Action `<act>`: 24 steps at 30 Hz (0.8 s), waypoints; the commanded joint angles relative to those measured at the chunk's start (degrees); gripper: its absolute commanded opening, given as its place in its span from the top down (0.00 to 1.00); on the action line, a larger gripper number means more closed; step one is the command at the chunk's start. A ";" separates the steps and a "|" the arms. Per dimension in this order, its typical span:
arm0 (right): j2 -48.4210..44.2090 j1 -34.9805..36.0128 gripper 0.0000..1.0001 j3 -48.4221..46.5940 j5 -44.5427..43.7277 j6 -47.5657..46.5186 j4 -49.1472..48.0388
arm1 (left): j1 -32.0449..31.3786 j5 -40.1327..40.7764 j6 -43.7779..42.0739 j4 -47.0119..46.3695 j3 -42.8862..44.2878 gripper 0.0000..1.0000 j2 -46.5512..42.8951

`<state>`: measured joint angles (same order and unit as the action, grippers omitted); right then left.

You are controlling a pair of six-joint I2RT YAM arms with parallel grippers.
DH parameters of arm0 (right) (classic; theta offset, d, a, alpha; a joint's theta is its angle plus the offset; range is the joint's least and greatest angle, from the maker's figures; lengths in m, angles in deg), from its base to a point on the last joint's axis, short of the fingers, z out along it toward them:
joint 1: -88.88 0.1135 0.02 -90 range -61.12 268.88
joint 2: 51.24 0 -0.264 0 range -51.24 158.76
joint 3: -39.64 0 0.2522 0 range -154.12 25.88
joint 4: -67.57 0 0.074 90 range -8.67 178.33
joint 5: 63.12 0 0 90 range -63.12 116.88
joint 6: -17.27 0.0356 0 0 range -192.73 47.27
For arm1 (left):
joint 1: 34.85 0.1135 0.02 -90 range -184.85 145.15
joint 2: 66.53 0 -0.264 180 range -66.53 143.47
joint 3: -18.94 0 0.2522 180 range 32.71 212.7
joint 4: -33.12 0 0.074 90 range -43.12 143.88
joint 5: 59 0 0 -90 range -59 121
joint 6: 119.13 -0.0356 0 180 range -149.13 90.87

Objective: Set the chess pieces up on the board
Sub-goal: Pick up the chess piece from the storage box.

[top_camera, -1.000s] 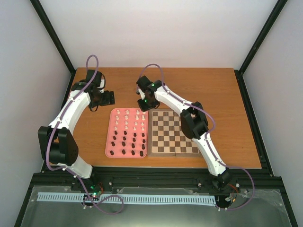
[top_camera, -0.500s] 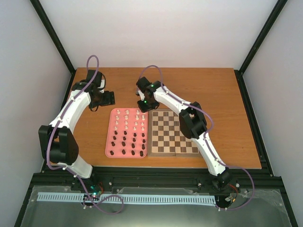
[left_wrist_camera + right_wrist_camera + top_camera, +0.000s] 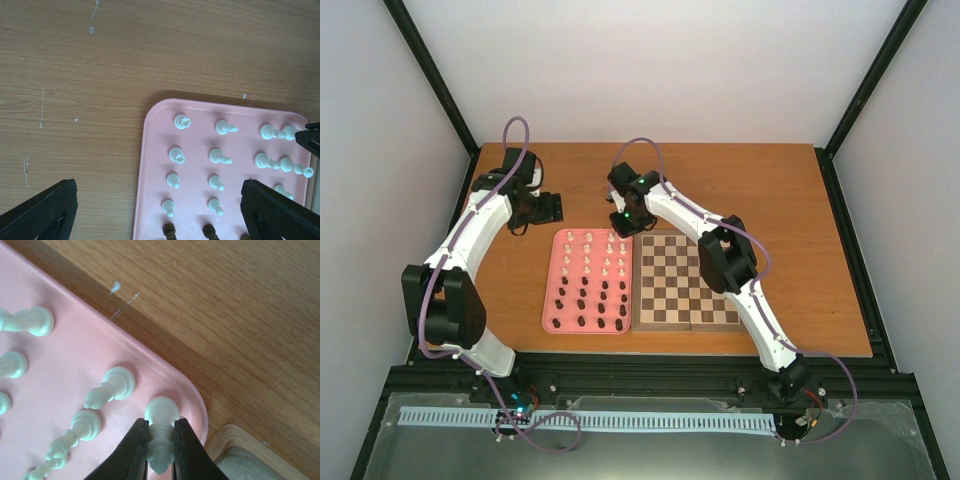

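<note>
Pink tray (image 3: 549, 300): smooth, rounded corners, on a woodgrain table (image 3: 770, 200).
Chess pieces (image 3: 590, 282): glossy turned figurines on the tray; rooks and pawns among them.
Board (image 3: 685, 285): checkered wood, just right of the tray.
Right gripper (image 3: 160, 447): clamped on a cream piece (image 3: 161, 412) at the tray's far right corner.
Left gripper (image 3: 157, 200): spread wide above the tray's far left corner.

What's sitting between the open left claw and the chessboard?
The pink tray holding white and dark chess pieces, seen clearly in the top view.
</note>
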<state>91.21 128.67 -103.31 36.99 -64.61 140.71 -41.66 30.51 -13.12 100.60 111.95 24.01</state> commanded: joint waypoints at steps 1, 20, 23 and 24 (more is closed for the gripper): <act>-0.77 0.20 0.97 -1.87 0.03 -0.65 0.74 | 0.04 -0.32 -0.81 0.79 2.49 0.00 0.44; -13.50 0.06 0.97 0.82 -8.50 -1.74 3.77 | 0.04 -0.83 -0.61 0.98 3.49 0.00 1.31; -17.16 -0.67 0.97 5.64 -11.53 -2.05 3.60 | 0.04 -1.04 -0.56 1.04 3.99 0.00 1.63; -18.30 -1.31 0.97 7.20 -12.59 -2.01 3.77 | 0.02 -1.02 -0.54 1.13 4.11 0.00 1.77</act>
<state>78.08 128.54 -100.99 29.71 -65.97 142.89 -41.66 30.25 -13.12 100.86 113.04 24.88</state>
